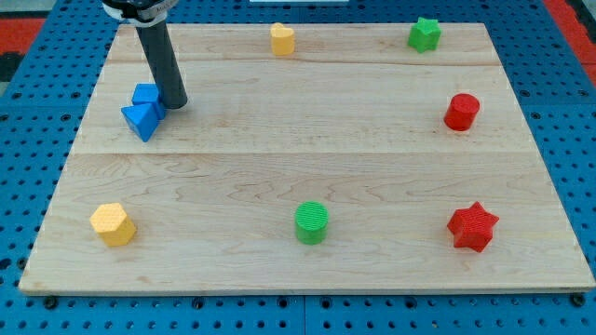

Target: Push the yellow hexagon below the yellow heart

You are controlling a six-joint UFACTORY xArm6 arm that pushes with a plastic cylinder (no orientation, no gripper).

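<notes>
— Where is your tip?

— My tip [176, 102] rests on the board [279, 158] near the view's upper left. There is no claw to hold apart or together, just a straight rod. It stands just beside the blue cube [146, 94], on its right, maybe touching; I cannot tell. The blue triangle [141, 120] sits just below and left of my tip, against the cube.

— And the yellow ones?

— The yellow hexagon [113, 223] lies well below my tip, slightly left, near the bottom edge. The yellow heart [282, 39] is up and to the right of my tip, at the top edge.

— The rest?

— All to my right: green cylinder [312, 221] low, red star [472, 226] lower right, red cylinder [461, 112] far right, green star [424, 33] top right.

— Any containers or writing?

— The board carries only loose blocks; I can read no writing.
</notes>
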